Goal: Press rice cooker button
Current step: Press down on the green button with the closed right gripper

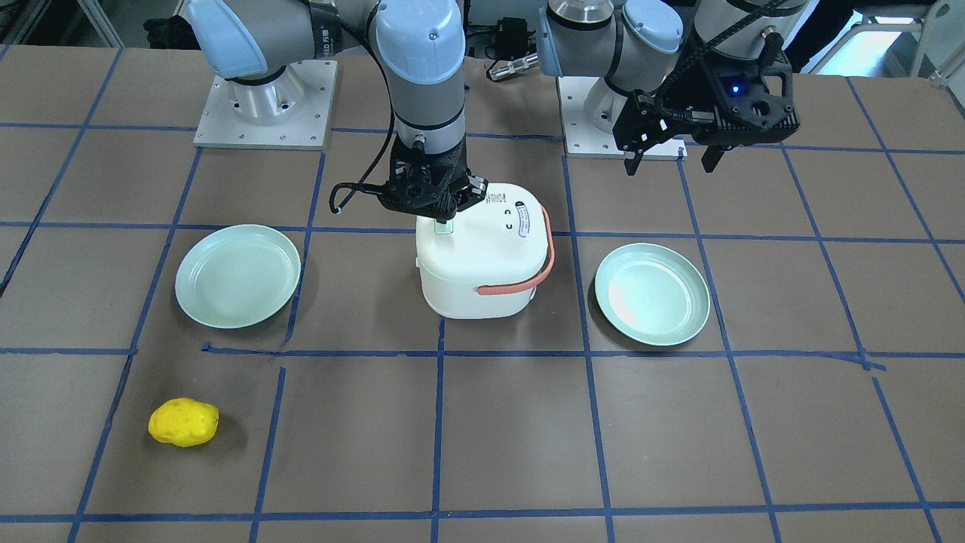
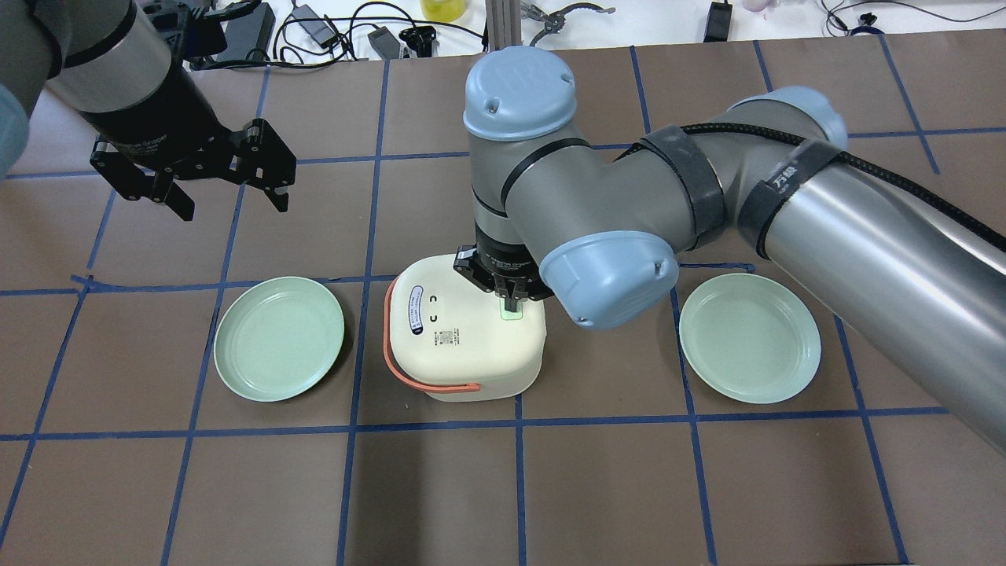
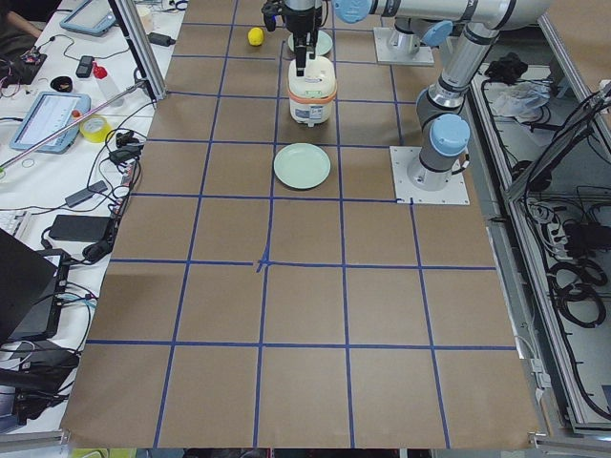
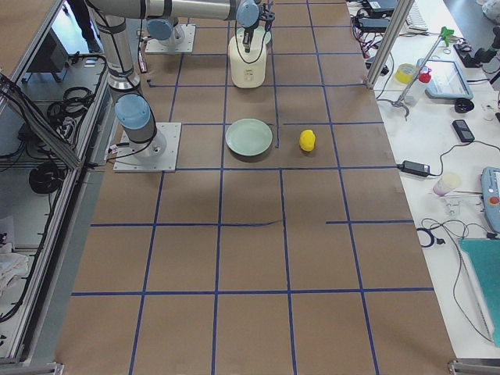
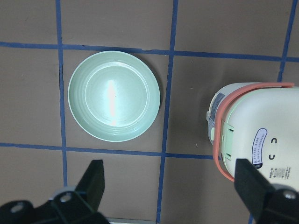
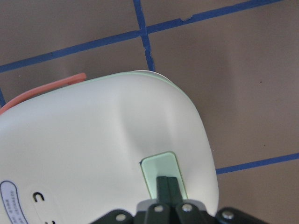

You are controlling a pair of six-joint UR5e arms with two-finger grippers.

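At the far left of the overhead view the left pincer (image 2: 233, 203) hangs high above the tabletop (image 2: 440, 487), its jaws spread wide and gripping nothing, probably parked there so it stays out of the working arm's way. Below it lies a pale green plate (image 2: 279, 338), bare and apart from the rice cooker (image 2: 456, 354). The cooker stands upright mid-table, its coral handle (image 1: 505, 289) folded down around the side so the lid stays clear. The button (image 6: 156, 168) is set in the lid near the edge on the right arm's side. The right pincer (image 6: 167, 179) points straight down over it, jaws clenched together into one narrow tip, likely to poke rather than grasp; the tip is at the button, though firm contact cannot be told. A second green plate (image 2: 750, 338) lies further right.
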